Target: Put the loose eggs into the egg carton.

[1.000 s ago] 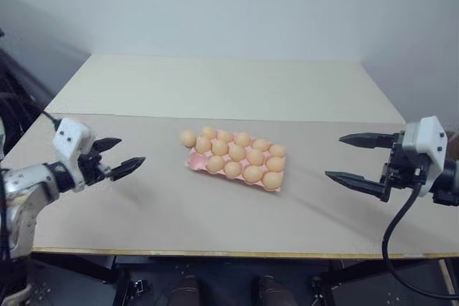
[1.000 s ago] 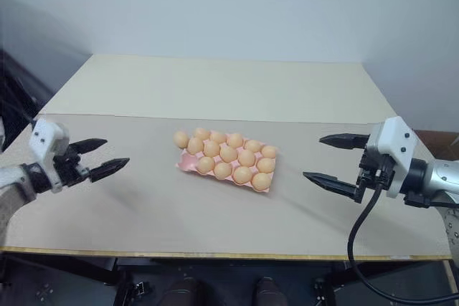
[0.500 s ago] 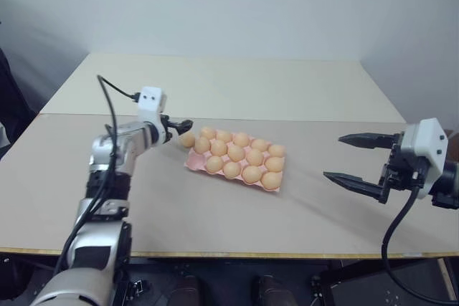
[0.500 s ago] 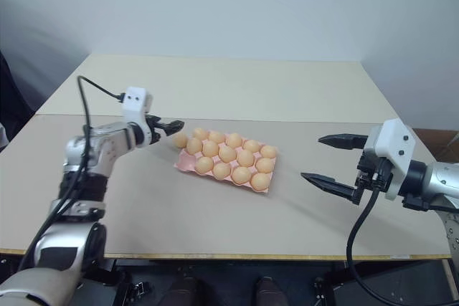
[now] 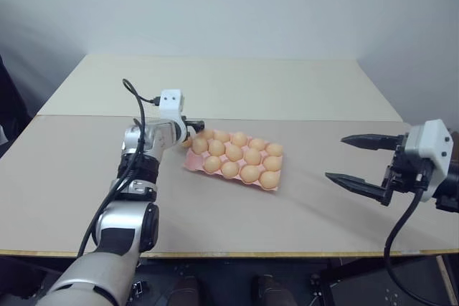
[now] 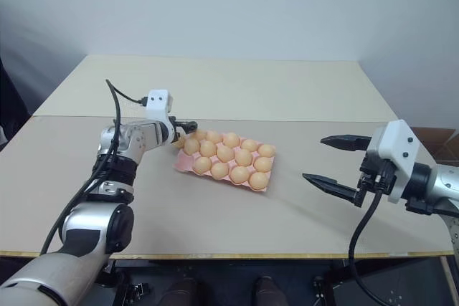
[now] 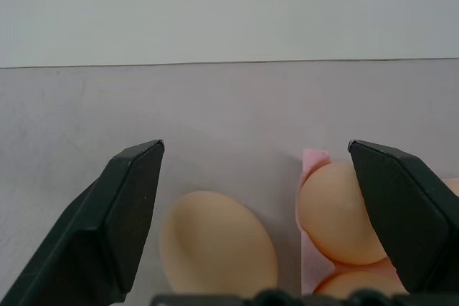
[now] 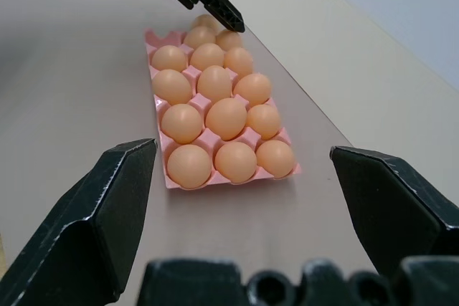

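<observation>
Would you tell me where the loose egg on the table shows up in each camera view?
Left eye: loose egg just below the left gripper, off the egg carton's left end.
Right eye: same spot.
Left wrist: egg between that gripper's open fingers.
Right wrist: egg beyond the carton's far end.
Shared landmark: the carton.

Pale pink egg carton (image 5: 192,165) mid-frame on table, slightly angled, cups packed with tan-orange eggs. One loose egg (image 7: 217,244) on table just beside carton's upper-left corner.
</observation>
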Robot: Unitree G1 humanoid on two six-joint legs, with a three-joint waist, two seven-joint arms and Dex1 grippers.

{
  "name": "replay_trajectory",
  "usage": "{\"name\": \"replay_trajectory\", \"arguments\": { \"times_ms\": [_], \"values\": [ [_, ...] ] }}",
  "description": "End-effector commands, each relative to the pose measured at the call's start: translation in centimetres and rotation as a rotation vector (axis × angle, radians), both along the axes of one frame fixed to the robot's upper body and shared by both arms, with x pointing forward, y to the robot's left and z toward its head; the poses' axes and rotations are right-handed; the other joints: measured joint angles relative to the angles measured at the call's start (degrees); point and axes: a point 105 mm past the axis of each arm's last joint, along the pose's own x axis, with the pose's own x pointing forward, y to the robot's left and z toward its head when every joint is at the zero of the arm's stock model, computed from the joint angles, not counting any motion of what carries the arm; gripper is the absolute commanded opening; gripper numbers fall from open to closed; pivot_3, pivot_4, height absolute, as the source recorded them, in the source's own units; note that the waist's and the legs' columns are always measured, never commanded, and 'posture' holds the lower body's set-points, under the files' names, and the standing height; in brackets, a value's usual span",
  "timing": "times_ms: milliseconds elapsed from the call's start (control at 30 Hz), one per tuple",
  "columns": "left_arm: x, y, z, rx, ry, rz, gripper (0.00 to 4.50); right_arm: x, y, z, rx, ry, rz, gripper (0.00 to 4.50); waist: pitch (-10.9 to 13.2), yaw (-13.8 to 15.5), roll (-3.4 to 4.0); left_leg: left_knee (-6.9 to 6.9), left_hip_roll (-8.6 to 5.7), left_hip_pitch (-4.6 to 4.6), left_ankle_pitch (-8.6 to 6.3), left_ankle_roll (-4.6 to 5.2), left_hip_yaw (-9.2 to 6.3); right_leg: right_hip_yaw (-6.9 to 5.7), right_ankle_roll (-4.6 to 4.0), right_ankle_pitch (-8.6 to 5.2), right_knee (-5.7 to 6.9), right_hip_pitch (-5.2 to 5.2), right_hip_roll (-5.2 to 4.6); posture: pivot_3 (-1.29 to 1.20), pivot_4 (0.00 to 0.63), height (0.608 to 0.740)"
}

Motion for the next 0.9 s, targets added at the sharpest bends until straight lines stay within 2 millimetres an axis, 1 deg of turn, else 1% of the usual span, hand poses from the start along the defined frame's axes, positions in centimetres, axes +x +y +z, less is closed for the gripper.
{"name": "replay_trajectory", "arguments": {
  "times_ms": [33,100,233,333,500,667,900],
  "values": [
    [-0.1,0.6,0.4,0.012,-0.009,0.050,4.47,-0.5,0.0,1.2,-0.012,-0.047,0.006,4.50,0.00,0.01,0.00,0.00,0.00,0.01,0.00,0.00,0.00,0.00,0.00,0.00,0.01,0.00,0.01,0.00,0.150,0.740],
    [-0.3,0.6,0.8,-0.001,-0.033,0.056,4.47,-0.5,0.1,1.1,-0.011,-0.044,0.009,4.50,0.00,0.04,0.00,0.00,0.00,0.01,0.00,0.00,-0.01,0.00,0.00,0.00,0.01,0.00,0.00,0.00,0.150,0.740],
    [-0.5,-0.1,2.3,-0.021,-0.128,0.017,4.47,-0.5,0.1,1.1,-0.009,-0.043,0.013,4.50,0.00,0.17,0.00,0.00,-0.02,-0.04,0.00,0.00,0.00,0.01,0.00,0.00,-0.02,-0.01,-0.01,0.00,0.150,0.740],
    [-0.6,0.1,2.4,-0.003,-0.131,0.050,4.47,-0.5,0.1,1.1,-0.009,-0.042,0.015,4.50,0.01,0.23,-0.01,0.00,-0.03,-0.08,0.00,0.00,0.00,0.00,0.01,0.00,-0.04,-0.01,-0.02,0.00,0.150,0.740],
    [-0.9,1.2,1.9,-0.010,-0.114,0.123,4.47,-0.5,0.1,1.1,-0.009,-0.040,0.015,4.50,0.00,0.15,-0.01,0.00,-0.04,-0.08,0.00,0.00,-0.01,0.00,0.02,0.01,-0.04,-0.01,-0.03,0.00,0.150,0.740],
    [-1.1,0.8,0.4,-0.019,-0.036,0.126,4.47,-0.5,0.1,1.1,-0.010,-0.038,0.016,4.50,0.01,0.19,-0.01,0.00,-0.04,-0.05,0.00,0.00,-0.01,0.01,0.02,0.01,-0.02,-0.01,-0.01,0.00,0.150,0.740],
    [-1.1,0.9,-0.5,-0.026,0.014,0.148,4.47,-0.6,0.1,1.1,-0.013,-0.033,0.014,4.50,0.01,0.16,-0.02,0.00,-0.05,-0.08,0.00,0.00,-0.02,0.01,0.03,0.01,-0.04,-0.01,-0.02,0.00,0.150,0.740]
  ]
}}
